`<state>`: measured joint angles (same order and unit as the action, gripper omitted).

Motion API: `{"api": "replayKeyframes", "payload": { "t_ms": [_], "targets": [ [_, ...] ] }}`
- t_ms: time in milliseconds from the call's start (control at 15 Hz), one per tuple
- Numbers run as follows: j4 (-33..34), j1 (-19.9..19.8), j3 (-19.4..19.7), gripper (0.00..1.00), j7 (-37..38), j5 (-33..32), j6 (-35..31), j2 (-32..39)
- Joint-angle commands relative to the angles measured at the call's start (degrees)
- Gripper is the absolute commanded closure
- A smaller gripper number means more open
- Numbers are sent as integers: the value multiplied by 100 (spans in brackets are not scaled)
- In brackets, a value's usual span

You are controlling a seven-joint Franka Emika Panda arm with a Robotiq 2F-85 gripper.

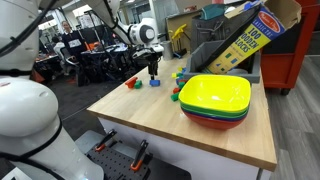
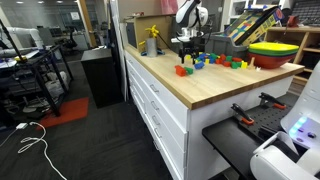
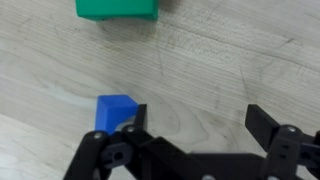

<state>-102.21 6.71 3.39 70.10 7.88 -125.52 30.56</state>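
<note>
Currently the gripper [image 3: 195, 112] is released: jaws spread wide, with only bare wooden tabletop [image 3: 220, 60] between them.

- The blue block [image 3: 113, 112] is taken as the reference. It lies flat on the tabletop, not between the jaws but just outside one fingertip [image 3: 138, 112], which overlaps its corner in the wrist view. Contact or a small gap: cannot tell.
- In an exterior view the gripper [image 1: 153, 68] hangs low, directly over the blue block [image 1: 155, 82].
- A green block [image 3: 117, 9] sits beyond the blue block, apart from it and cut off by the frame edge.
- A red block [image 1: 130, 84] lies near the blue block, off to its side.
- A stack of bowls [image 1: 215, 98], yellow on top, stands well apart from the blue block, towards the opposite end of the table.
- A tilted blocks box [image 1: 245, 45] stands behind the bowls, farthest from the blue block.

Handling judgement: the blue block looks like a small oblong painted wooden block, so light, rigid and not fragile. The painted faces may be a little slick. Best hold is across two opposite flat side faces, pads square on and centred so the block does not twist out.
</note>
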Motion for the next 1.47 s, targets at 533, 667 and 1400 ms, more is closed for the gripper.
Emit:
{"api": "replayKeyframes", "payload": {
  "t_ms": [533, 667, 1400],
  "targets": [
    [-475, -149, -153, 0, -587, 206, -553, -307],
    [-647, -209, -177, 0, -1016, 214, -476, -552],
    [-1530, -240, -320, 0, -2098, 489, -433, -1249]
  ]
}}
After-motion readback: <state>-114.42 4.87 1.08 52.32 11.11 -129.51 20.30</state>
